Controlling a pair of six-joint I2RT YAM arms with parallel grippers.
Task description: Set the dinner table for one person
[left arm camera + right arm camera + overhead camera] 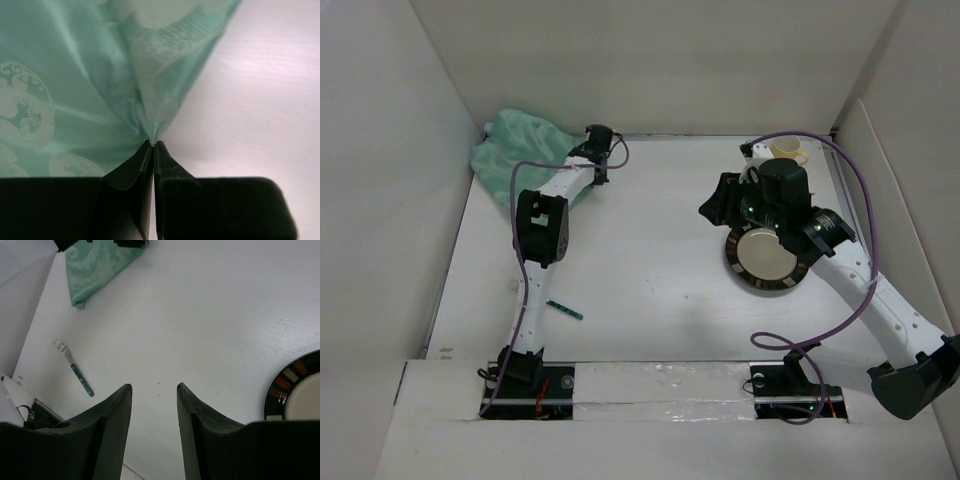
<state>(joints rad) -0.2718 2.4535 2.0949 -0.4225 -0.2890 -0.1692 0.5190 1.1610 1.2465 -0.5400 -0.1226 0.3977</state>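
The dinner table [650, 260] is a matte white top walled by white panels. A mint-green patterned placemat [525, 150] lies crumpled at the far left. My left gripper [585, 148] is shut on its near-right edge; the left wrist view shows the cloth [75, 75] pinched into a peak at the closed fingertips [153, 143]. A plate [767, 258] with a dark striped rim and cream centre lies right of centre. My right gripper [712, 210] is open and empty just left of it, above bare table [154, 387]. A teal-handled fork [564, 310] lies near left.
A pale cup [790, 150] stands at the far right behind the right arm. The right wrist view shows the fork [75, 369], the plate's rim [295, 390] and the placemat [95, 265]. White walls close in the left, back and right sides.
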